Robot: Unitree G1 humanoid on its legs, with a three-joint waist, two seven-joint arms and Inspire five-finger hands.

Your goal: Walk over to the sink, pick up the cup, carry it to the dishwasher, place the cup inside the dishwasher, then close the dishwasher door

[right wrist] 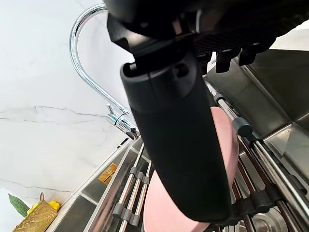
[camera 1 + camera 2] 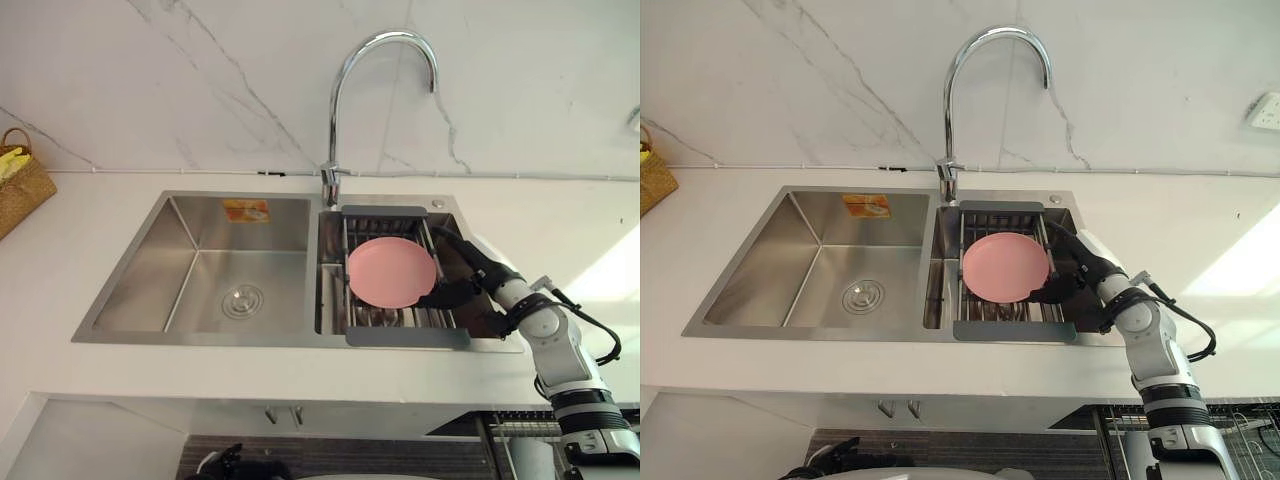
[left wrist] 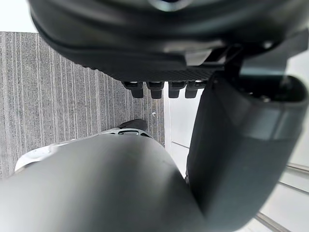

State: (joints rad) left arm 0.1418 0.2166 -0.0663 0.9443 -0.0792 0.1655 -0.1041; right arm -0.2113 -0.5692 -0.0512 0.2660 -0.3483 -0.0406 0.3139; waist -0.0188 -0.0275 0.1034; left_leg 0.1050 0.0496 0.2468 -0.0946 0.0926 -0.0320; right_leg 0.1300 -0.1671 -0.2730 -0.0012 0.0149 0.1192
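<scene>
A pink round plate (image 2: 390,272) lies on the grey drain rack (image 2: 405,338) across the right basin of the steel sink (image 2: 200,260). My right hand (image 2: 470,280) reaches in from the right and sits against the plate's right edge. In the right wrist view its thumb (image 1: 178,145) is straight and lies in front of the pink plate (image 1: 227,140), not curled round it. My left hand (image 3: 159,89) hangs low over the grey floor, fingers relaxed and holding nothing.
A tall chrome faucet (image 2: 345,90) arches over the divide between the basins. The left basin has a drain (image 2: 242,300). A woven basket (image 2: 20,185) stands on the white counter at far left. A wire rack (image 2: 1240,430) shows below the counter at lower right.
</scene>
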